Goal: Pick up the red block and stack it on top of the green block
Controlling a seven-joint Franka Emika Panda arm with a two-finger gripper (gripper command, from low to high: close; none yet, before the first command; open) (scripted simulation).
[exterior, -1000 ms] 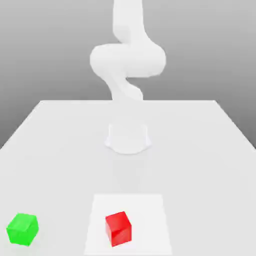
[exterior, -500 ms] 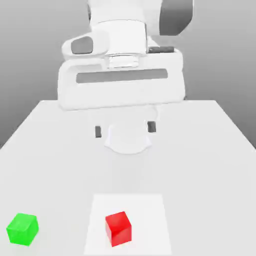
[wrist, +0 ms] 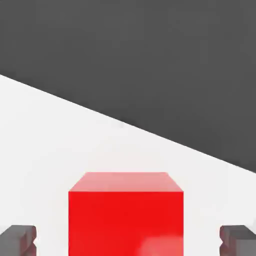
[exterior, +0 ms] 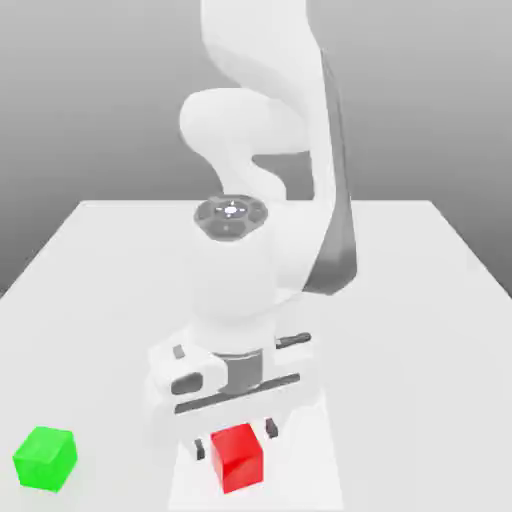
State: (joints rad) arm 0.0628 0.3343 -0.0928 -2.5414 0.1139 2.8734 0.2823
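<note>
Red block: one cube, flat matte faces, sharp edges, plain saturated red. Sits on the bench near its front edge, inside a paler square patch. In the hand view the red block stands between the two finger pads, with clear gaps on both sides.

Green block: one cube, same shape as the red, bright green, slightly mottled faces. On the bench at the front corner toward the exterior view's left, well apart from the red block.

Pincer: spread open, nothing held. It hangs just behind and above the red block, not touching it. Dark grey fingertips, blocky with notched edges, two counted.

Arm: one, smooth glossy white shell, rounded joints, a dark grey panel down the side toward the exterior view's right. A round dark cap with small pale marks tops the wrist joint. The hand housing is a wide white bar with grey slots.

Bench: flat, pale grey-white, no texture, straight edges tapering away from the viewer.

Room: plain grey backdrop, lighter toward the top in the exterior view; dark grey beyond the bench edge in the hand view.

Count: two blocks, one arm, one pincer.
</note>
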